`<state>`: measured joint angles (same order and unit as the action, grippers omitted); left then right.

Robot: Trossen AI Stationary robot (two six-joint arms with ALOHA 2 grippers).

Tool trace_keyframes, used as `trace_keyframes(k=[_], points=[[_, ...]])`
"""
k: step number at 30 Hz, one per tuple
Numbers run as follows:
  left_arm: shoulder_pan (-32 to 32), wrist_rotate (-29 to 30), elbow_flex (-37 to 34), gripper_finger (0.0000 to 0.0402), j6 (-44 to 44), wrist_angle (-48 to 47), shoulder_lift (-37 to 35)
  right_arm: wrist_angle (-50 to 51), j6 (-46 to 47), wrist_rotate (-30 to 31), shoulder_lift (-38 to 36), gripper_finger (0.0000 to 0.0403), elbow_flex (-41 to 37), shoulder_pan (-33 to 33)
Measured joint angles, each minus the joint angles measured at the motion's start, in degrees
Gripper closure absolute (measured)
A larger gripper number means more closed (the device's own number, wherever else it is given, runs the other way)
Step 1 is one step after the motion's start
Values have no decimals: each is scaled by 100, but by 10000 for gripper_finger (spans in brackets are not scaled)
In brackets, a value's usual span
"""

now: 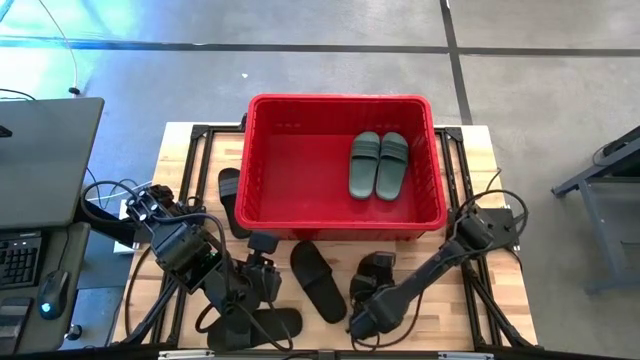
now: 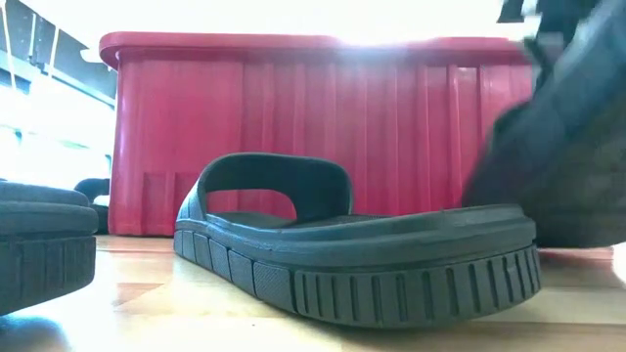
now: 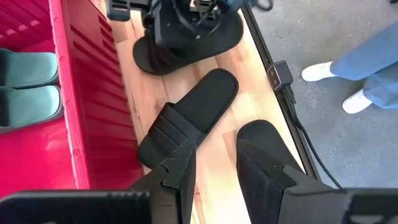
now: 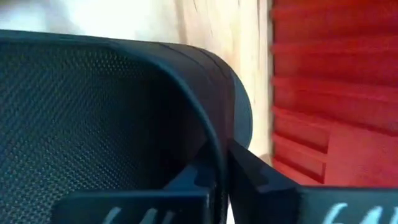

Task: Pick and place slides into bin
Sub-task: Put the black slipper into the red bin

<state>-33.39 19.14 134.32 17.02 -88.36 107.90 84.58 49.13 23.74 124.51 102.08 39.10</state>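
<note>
Here, the red bin (image 1: pixel 262 160) sits at the table's far middle, two sage-green slides (image 1: pixel 379 164) side by side in its right half. Right gripper (image 1: pixel 362 318), near edge right of centre, is clamped on the strap of a black slide (image 4: pixel 124 118). Another black slide (image 1: pixel 318 280) lies flat just left of it. Left gripper (image 1: pixel 262 278), fingers (image 3: pixel 180 168) parted and holding nothing, hangs near the bin's near wall. A third black slide (image 1: pixel 229 193) lies left of the bin.

Bright daylight, glare above the bin (image 2: pixel 293 49) – near slide (image 2: pixel 372 259) blurred
</note>
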Motion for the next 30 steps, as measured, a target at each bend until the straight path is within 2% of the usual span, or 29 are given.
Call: trace_keyframes(k=[5,9,14,18,25,30], points=[[0,0,0,302,0,42,0,-3,145,51,0,399,591,115],[-2,-63,0,302,-7,252,0,-13,137,216,0,400,1364,203],[-21,-489,5,302,-199,602,0,-2,93,780,0,401,2486,314],[-83,-494,72,302,-364,694,-11,72,51,1208,-6,402,3273,349],[-74,-41,72,302,-535,737,-222,141,-433,2264,-424,402,3027,324],[-72,608,72,302,-953,746,-416,416,-899,3717,-505,402,3027,54]])
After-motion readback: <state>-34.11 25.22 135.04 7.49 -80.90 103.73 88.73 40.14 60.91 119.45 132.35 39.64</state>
